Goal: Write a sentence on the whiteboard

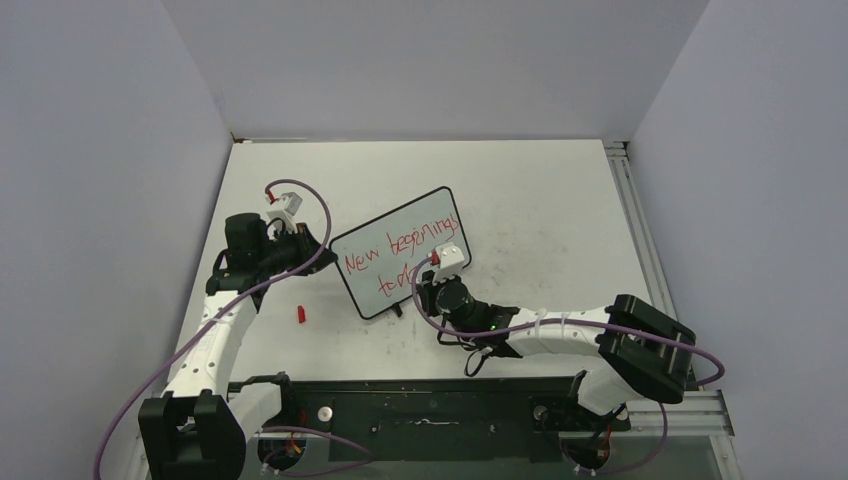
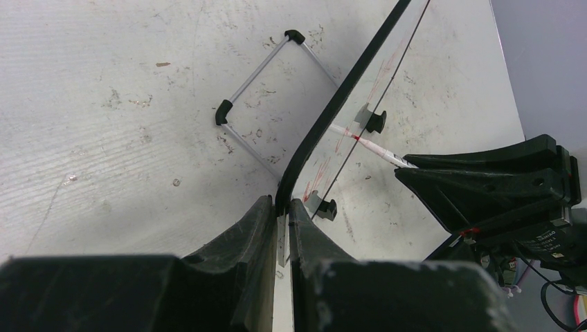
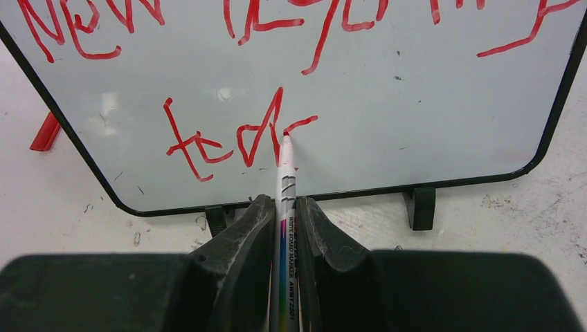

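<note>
The right tool [image 3: 284, 207] pinches the marker [image 3: 285, 173], with its tip on the whiteboard [image 3: 415, 104] just ahead. The left tool [image 2: 282, 211] pinches the whiteboard's edge. The sentence [image 1: 405, 247] stops partway through "today". Next, carefully write the last letters.

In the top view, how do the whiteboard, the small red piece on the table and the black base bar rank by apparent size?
1. black base bar
2. whiteboard
3. small red piece
</note>
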`<action>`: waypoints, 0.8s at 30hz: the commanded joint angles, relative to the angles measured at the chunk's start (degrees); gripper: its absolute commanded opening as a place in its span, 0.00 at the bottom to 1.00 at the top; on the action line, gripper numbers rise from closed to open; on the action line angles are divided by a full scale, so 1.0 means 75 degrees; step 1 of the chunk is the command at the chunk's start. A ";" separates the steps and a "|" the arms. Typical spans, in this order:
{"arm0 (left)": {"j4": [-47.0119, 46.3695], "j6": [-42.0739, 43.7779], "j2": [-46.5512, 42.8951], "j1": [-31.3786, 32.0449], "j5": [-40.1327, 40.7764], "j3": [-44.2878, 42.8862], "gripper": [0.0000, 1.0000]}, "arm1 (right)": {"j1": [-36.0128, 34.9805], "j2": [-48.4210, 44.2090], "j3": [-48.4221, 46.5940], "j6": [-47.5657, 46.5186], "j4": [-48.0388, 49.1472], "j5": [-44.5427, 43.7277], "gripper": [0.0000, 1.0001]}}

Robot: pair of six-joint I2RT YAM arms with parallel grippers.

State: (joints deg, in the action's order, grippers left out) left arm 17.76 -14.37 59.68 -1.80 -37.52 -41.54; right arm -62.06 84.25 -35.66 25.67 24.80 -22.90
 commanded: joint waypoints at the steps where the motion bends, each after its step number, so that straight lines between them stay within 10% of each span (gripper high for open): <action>1: -0.0176 0.0006 -0.0129 0.0054 -0.0143 -0.0075 0.00 | -0.0069 0.0037 0.0102 0.0220 0.0098 -0.0126 0.05; 24: -0.0165 0.0006 -0.0132 0.0054 -0.0144 -0.0058 0.00 | -0.0005 -0.0112 -0.0122 0.0057 -0.0174 -0.0574 0.05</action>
State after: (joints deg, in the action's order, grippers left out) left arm 17.76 -14.37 59.68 -1.80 -37.52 -41.54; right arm -62.35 84.25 -35.14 26.81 23.05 -24.71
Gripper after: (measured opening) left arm 0.082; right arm 0.152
